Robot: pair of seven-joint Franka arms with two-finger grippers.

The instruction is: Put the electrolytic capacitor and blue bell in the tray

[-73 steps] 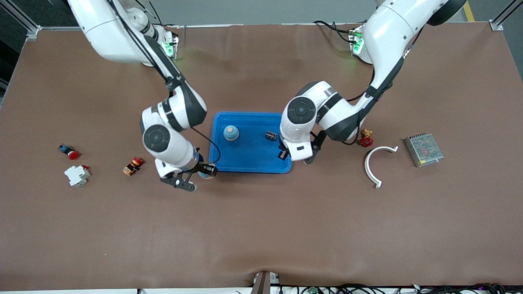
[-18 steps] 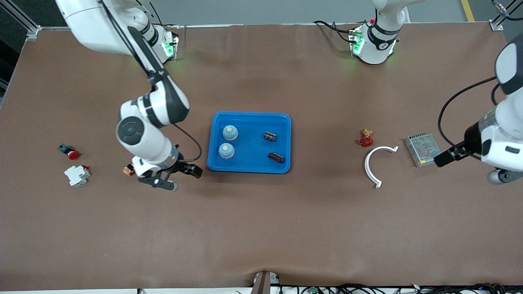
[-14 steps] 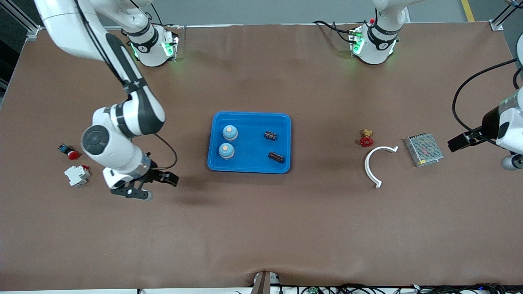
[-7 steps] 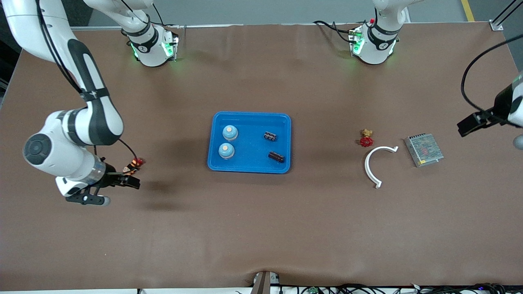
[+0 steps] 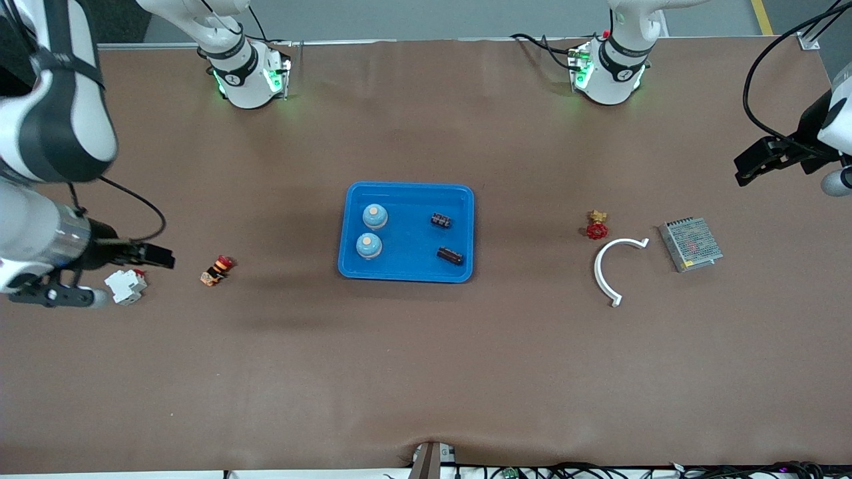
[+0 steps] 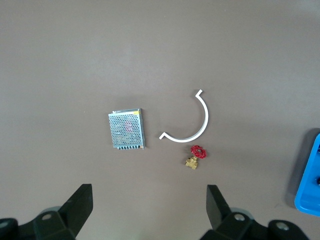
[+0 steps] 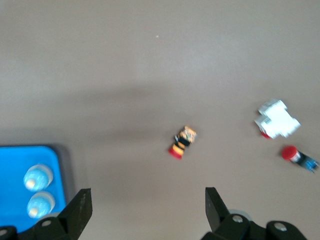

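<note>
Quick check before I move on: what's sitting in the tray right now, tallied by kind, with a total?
In the tray:
Blue bells: 2
Electrolytic capacitors: 2
Total: 4

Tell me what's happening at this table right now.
Nothing is being handled. The shallow bright-blue plastic tray holds two blue dome-shaped bells and two dark cylindrical capacitors. The left gripper is open and empty, over bare table at the left arm's end; the right gripper is open and empty, high above the table near the small orange-and-black figure at the right arm's end.
</note>
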